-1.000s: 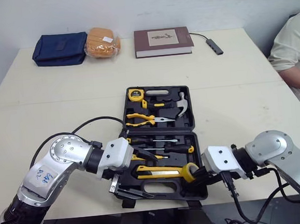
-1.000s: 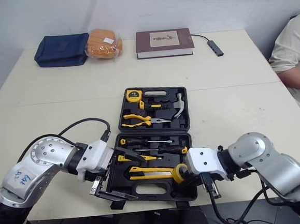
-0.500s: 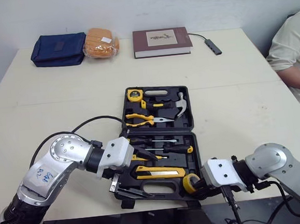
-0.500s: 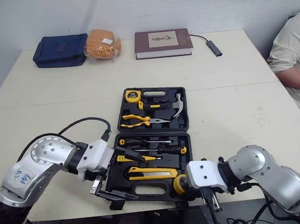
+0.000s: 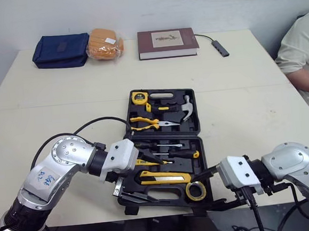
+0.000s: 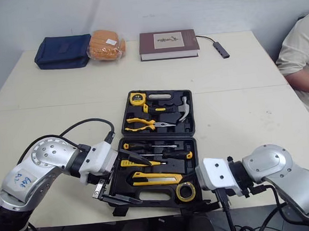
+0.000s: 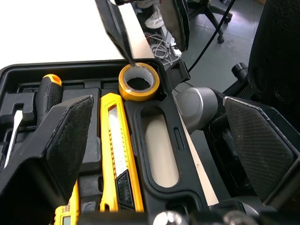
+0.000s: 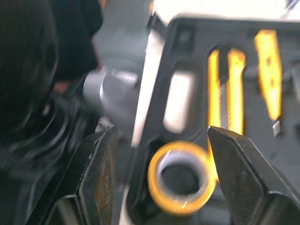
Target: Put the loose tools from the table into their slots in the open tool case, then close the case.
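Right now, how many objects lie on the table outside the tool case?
4, along the far edge: blue pouch at left, orange packet beside it, brown book in the middle, cabled adapter to its right. More may be hidden nearer.

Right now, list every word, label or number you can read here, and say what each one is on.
No text reads clearly.
Cover panel of the book: print too small to read.
White label on the orange packet: too small.
Face of the tape measure: too small.
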